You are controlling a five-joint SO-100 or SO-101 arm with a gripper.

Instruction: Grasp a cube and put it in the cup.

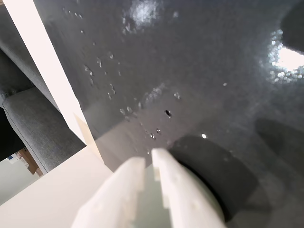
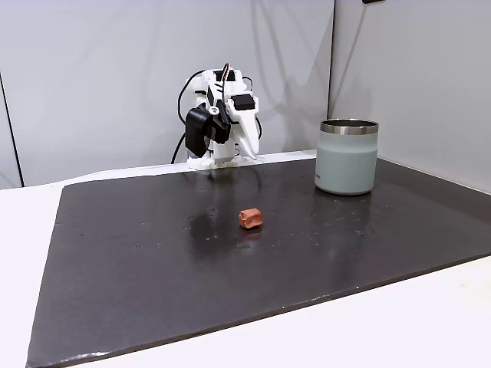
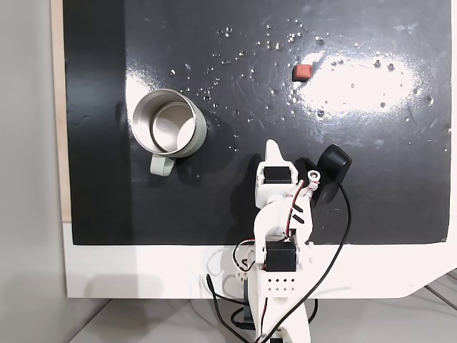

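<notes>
Cube [image 2: 250,218] loose on mat, apart from cup [image 2: 347,156]; jaws seemingly near-closed.

White arm [image 2: 219,123] folded back, jaws nearly closed, empty, pointing down

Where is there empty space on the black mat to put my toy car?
The wide front of the black mat, between the cube and the mat's near edge, is bare. So is the stretch left of the cube. It is crowded at the back, around the arm, its gripper and the cup.
</notes>
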